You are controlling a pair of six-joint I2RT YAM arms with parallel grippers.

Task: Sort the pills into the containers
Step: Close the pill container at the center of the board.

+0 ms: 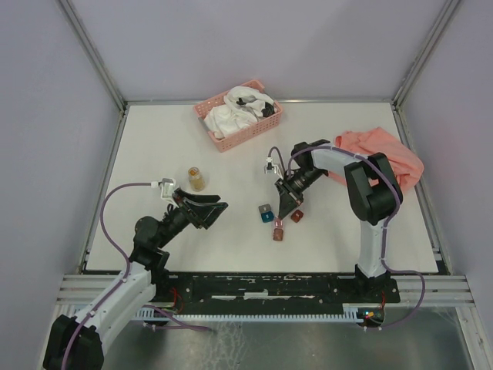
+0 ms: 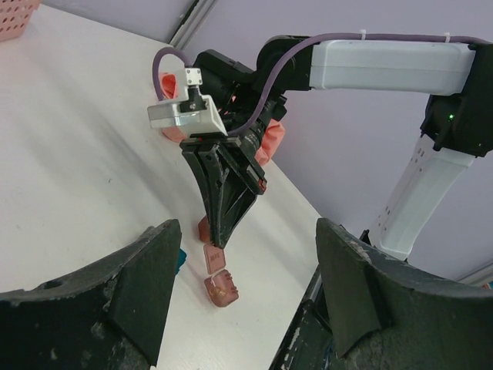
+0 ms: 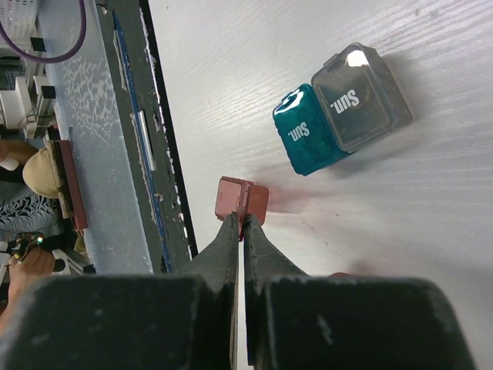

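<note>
- Right claw (image 3: 243, 225) is clenched, its tips touching a small pink plastic cube box (image 3: 240, 200); I cannot tell whether it pinches the edge.
- In the top view, a teal cube box (image 1: 267, 218) and a grey cube box (image 1: 265, 208) touch each other at its 9 o'clock on the white counter (image 1: 154, 139).
- Left claw (image 1: 222, 209) is released, jaws wide.
- A small clear jar of amber pills (image 1: 196, 178) stands at its 11 o'clock.

The word "Sun." was found printed in white letters on the top face of the teal container (image 3: 308, 131). The same word, "Sun.", was found in white on the clear-topped grey container (image 3: 360, 96) touching it. Both words were seen turned askew in the right wrist view. The two containers were set toward the near edge of the surface (image 3: 431, 231). Nothing else could be read in any view.
</note>
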